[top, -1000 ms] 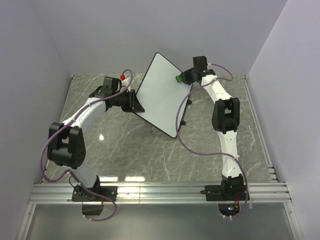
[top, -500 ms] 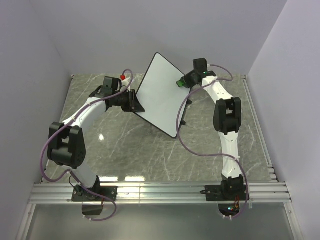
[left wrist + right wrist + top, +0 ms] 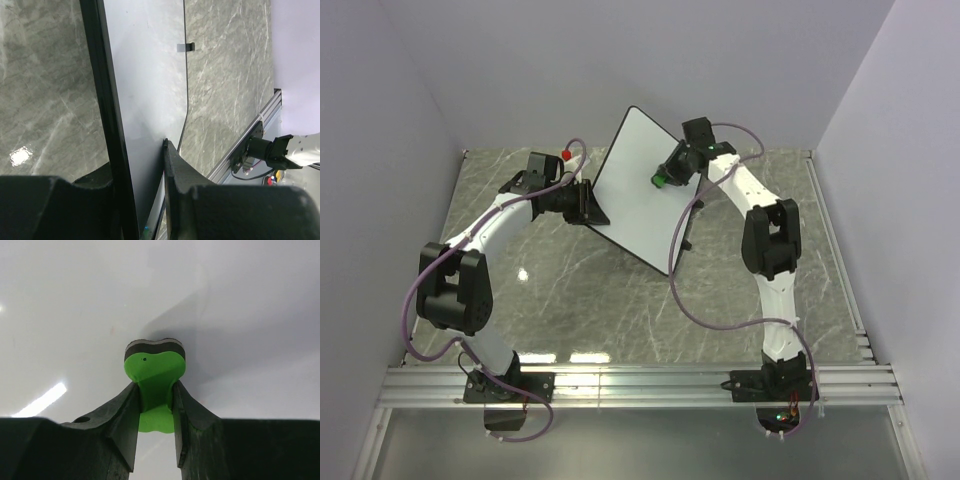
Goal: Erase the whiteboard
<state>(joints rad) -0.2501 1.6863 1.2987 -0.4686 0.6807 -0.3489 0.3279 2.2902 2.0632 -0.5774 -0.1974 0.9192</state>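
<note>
At the left of the table, the left gripper is closed hard on the left edge of the whiteboard. The left wrist view shows its two dark fingers pinching the black rim with no slack between them. Held this way, the whiteboard stands tilted up on edge near the middle of the table. Its white face is turned toward the right arm, its far corner is raised toward the back wall, and its near corner is low by the marble. Whether that near corner rests on the table cannot be told. To the right, over the upper part of the white face, the right gripper is clamped on the waist of a small green eraser. The right wrist view shows the eraser's dark felt end pointed at the board, seemingly touching it, with a soft shadow around it. As for progress, the face looks clean in every view: no writing shows, only a faint speck left of the eraser and glare streaks. The wiping therefore seems to be mostly or wholly done. What is probably left is a last check of the strip hidden under the right gripper, then laying the board flat and letting go.
</note>
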